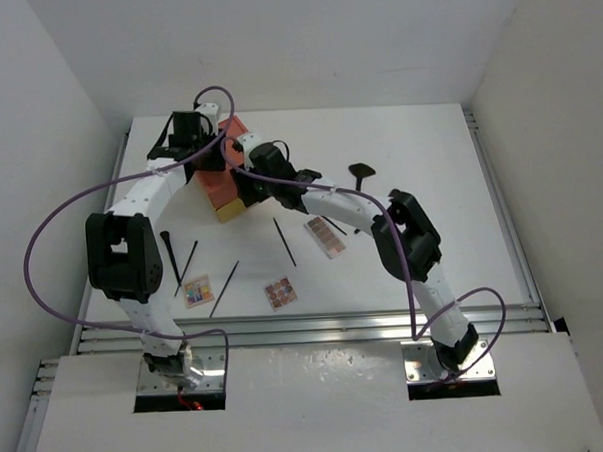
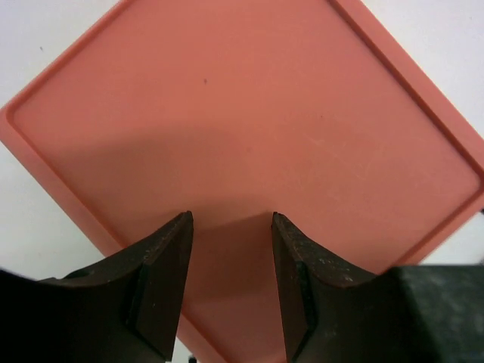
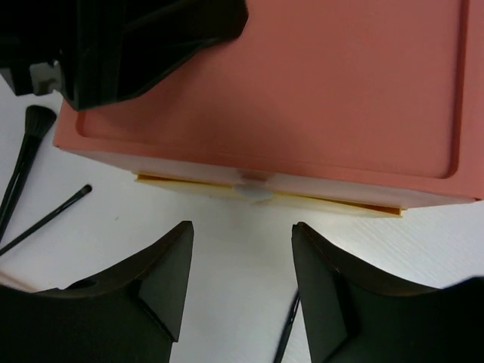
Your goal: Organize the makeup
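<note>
Three eyeshadow palettes lie on the table in the top view: one (image 1: 197,291) at front left, one (image 1: 280,292) at front middle, one (image 1: 325,237) further right. A black brush (image 1: 169,254) lies at left, another (image 1: 362,170) at back right. Thin dark sticks (image 1: 284,241) lie between them. My left gripper (image 2: 231,219) is open and empty, just above the orange box lid (image 2: 242,113). My right gripper (image 3: 242,231) is open and empty, facing the box front and its small pale knob (image 3: 253,189). The right wrist view also shows a brush (image 3: 26,151) and a stick (image 3: 53,215).
The orange-and-yellow drawer box (image 1: 218,185) stands at back left, a yellow drawer edge (image 3: 197,187) showing under its lid. The left gripper (image 3: 136,38) hangs over the box's lid. A stick (image 3: 287,333) lies by my right finger.
</note>
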### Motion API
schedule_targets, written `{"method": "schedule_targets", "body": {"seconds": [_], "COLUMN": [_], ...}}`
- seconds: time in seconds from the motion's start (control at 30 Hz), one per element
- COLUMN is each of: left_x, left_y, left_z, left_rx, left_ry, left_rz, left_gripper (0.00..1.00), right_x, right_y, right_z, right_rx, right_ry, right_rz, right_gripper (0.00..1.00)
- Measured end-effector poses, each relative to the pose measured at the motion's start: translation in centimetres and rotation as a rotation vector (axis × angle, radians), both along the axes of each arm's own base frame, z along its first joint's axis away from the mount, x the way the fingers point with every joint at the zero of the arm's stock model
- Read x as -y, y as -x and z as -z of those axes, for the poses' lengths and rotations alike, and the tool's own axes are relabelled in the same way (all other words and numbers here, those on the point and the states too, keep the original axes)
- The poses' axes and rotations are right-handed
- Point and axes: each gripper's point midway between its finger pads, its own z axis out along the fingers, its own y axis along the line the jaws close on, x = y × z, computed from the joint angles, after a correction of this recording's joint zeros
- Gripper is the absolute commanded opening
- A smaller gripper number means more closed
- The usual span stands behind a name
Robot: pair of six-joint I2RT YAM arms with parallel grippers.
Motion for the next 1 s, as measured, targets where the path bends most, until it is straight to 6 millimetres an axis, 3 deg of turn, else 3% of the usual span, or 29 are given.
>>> {"method": "schedule_targets", "body": {"seconds": [0.3,0.5,0.67,0.83,0.97,1.0], "left_x": [0.1,0.1,0.1,0.1,0.2,0.2], "left_y": [0.3,0.2,0.2,0.1,0.2,0.2], "left_z": [0.3,0.4,0.3,0.3,0.3,0.4], "left_rx": [0.043,0.048,0.056,0.060,0.059,0.059], "left_ry": [0.001,0.001,0.002,0.000,0.001,0.000], "left_rz": [-0.012,-0.011,-0.006,-0.003,-0.001,0.000], "left_gripper": [0.50,0.50,0.50,0.49,0.49,0.49], "right_x": [-0.8,-1.1,-1.4,-1.5,-1.5,-1.5], "right_y": [-1.0,-1.6,-2.0,-2.2,-2.3,-2.4], "right_z": [0.7,-0.2,-0.5,0.3,1.3,1.4], "right_rx": [0.063,0.097,0.113,0.110,0.106,0.106], "right_ry": [0.009,-0.010,-0.026,-0.015,0.001,0.004], "right_rz": [0.041,0.053,0.056,0.064,0.068,0.070], "right_gripper": [0.47,0.39,0.37,0.37,0.33,0.28]}}
